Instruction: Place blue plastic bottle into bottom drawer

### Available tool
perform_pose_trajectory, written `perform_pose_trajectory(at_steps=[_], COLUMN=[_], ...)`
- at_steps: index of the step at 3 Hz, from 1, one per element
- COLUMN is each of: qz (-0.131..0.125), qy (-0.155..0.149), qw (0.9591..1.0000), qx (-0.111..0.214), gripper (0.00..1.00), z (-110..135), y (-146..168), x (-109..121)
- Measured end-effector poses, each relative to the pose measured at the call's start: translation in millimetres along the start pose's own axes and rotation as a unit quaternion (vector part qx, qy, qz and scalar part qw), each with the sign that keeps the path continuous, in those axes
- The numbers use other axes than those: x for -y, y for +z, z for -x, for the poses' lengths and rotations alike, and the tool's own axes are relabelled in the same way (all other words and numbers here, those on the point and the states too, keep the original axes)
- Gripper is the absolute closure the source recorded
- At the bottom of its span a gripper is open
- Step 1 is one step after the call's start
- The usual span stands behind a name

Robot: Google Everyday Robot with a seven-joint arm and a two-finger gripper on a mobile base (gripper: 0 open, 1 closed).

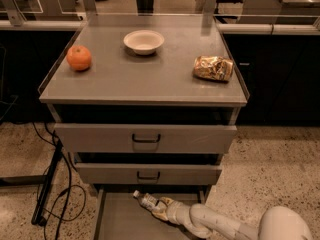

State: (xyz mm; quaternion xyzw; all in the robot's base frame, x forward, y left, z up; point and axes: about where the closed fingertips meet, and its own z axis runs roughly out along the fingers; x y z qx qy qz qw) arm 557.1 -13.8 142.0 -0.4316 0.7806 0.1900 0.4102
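Where the bottle is: the bottle (146, 200) is down low over the pulled-out bottom drawer (120, 220), toward the back, just below the front of the middle drawer (110, 174). It's tilted, with the white cap pointing up and left and the other end running into the gripper.
Gripper: the gripper (159, 209) is inside the bottom drawer's opening, at the lower-right end of the bottle, reaching in from the right.
Jaws: opening around the bottle's lower part, so only the cap end and a bit of label stick out free.
Bottle touching the drawer floor or not: honestly can't tell from this angle.
Arm: the white arm (215, 223) comes in from the lower right corner, low over the floor, with a big rounded joint at the picture's edge.
Bottom drawer: open, with flat grey floor showing to the left of and in front of the bottle, and a thin wall along the left side.
Middle drawer: looks pushed in, dark handle in the centre.
Top drawer: the top drawer (95, 138) sticks out a little further than the middle one, also has a dark handle, and has a dark gap above it.
Cabinet top: the cabinet top (145, 81) has an orange (79, 58) on the left, a white bowl (143, 41) at the back middle and a crumpled gold foil bag (213, 68) on the right, all well apart.
Floor: the floor (280, 164) is speckled, with black cables (52, 196) looping on the left beside the cabinet.
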Motion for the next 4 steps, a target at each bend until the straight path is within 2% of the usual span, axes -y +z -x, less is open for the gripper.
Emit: perform_pose_trajectory(at_steps=[2,3,4], qz=[0.0,0.0,0.0], qy=[0.0,0.0,0.0], qw=[1.0,1.0,1.0], qx=[0.0,0.0,0.0], gripper=[0.15,0.0,0.0], z=[0.0,0.0,0.0], y=[0.0,0.1,0.1], x=[0.0,-0.1,-0.1])
